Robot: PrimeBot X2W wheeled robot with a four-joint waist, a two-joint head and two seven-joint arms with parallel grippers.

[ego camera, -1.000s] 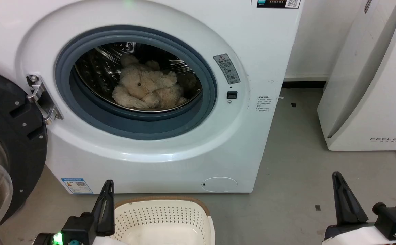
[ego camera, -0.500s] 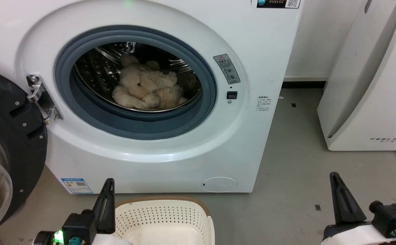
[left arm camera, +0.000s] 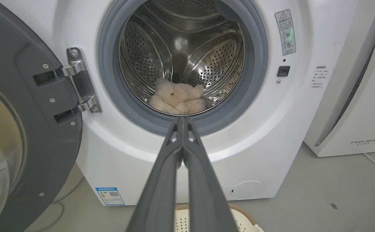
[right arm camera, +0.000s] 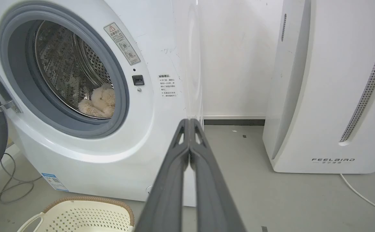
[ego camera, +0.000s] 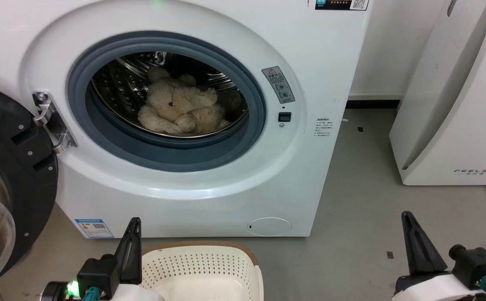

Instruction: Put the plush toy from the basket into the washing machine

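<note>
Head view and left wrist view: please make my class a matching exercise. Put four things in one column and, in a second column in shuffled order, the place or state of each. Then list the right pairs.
Column A
1. plush toy
2. basket
3. door
4. left gripper

Column B
a. swung wide open to the left
b. fingers pressed together, holding nothing
c. lying in the steel drum
d. on the floor in front of the washing machine

Pairs: 1-c, 2-d, 3-a, 4-b
</note>
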